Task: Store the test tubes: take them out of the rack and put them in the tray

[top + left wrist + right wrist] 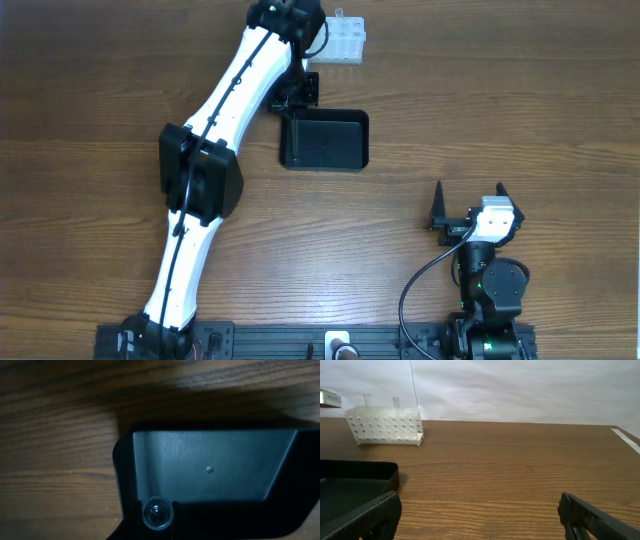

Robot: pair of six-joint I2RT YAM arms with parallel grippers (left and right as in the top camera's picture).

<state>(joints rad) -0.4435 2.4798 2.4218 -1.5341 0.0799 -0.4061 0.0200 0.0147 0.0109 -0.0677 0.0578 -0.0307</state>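
A clear test tube [158, 514], seen end-on as a small ring, is pinched in my left gripper [158, 522] over the far-left corner of the black tray [215, 467]. From above, the left gripper [293, 100] hangs at the tray's [325, 140] far-left edge, just below the white perforated rack [340, 42]. In the right wrist view the rack [385, 425] stands far off with two tubes [396, 401] poking out of its top. My right gripper [470, 205] rests open near its base, holding nothing.
The tray floor is bare apart from a small speck [210, 468]. Wood tabletop [500, 100] spreads wide to the right of the tray and rack. The left arm's white links [215, 130] cross the table's left half diagonally.
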